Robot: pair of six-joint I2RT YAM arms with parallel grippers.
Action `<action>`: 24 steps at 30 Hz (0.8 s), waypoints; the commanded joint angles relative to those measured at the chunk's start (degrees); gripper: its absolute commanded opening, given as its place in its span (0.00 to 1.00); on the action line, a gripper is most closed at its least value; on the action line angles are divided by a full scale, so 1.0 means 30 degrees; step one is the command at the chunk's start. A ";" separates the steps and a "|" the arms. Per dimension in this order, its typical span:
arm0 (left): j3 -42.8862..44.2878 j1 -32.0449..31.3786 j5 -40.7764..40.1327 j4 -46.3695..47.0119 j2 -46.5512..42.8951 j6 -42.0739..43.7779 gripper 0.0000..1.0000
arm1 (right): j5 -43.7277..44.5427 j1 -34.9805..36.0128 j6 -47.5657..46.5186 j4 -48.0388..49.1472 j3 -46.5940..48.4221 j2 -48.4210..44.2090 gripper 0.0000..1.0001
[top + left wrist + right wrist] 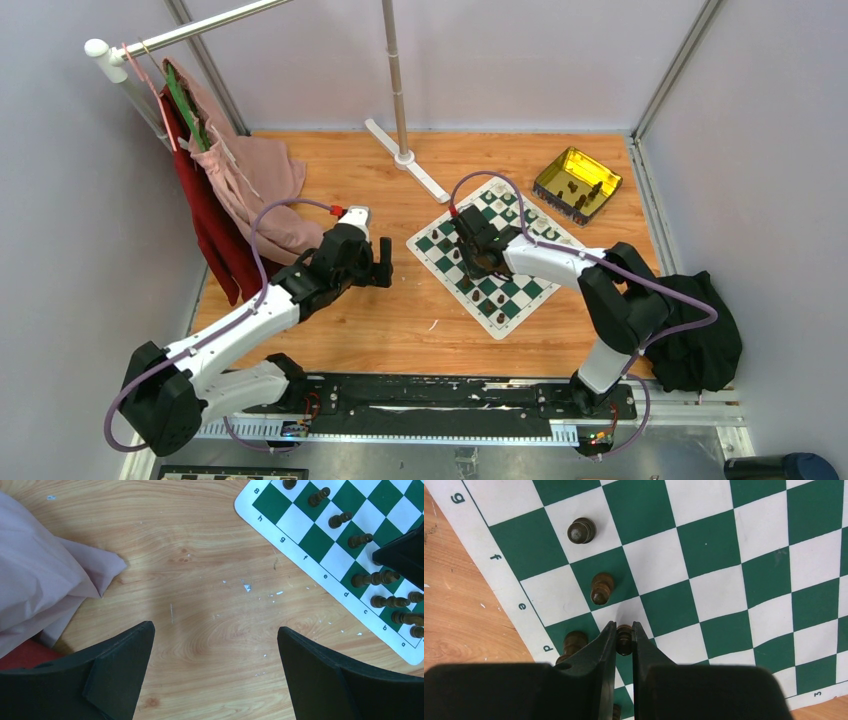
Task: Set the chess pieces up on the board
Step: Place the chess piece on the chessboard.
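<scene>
Brown piece (624, 641), possibly a pawn, is sitting pinched in my right gripper (624, 629), low over the board (724, 555) near its left edge. Left gripper (215, 640) is idling wide open over the table (200, 555). I'm risking clipping the neighbouring piece (573, 642) when the jaws spread.

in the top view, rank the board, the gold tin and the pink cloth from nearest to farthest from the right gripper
1. board: directly under the right gripper, which is shut on a dark chess piece.
2. gold tin: past the board's far right corner.
3. pink cloth: far left, well off the board.
</scene>
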 commanded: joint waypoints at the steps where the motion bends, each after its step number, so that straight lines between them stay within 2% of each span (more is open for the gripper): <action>1: -0.0028 -0.0072 0.0153 0.0532 0.0289 -0.0048 1.00 | 0.0126 -0.0251 -0.0268 -0.0096 0.0333 -0.0253 0.00; 24: -0.0110 -0.0069 0.0271 0.0695 0.0885 0.0314 1.00 | -0.0365 -0.0462 -0.0082 0.0551 0.0255 0.0566 0.04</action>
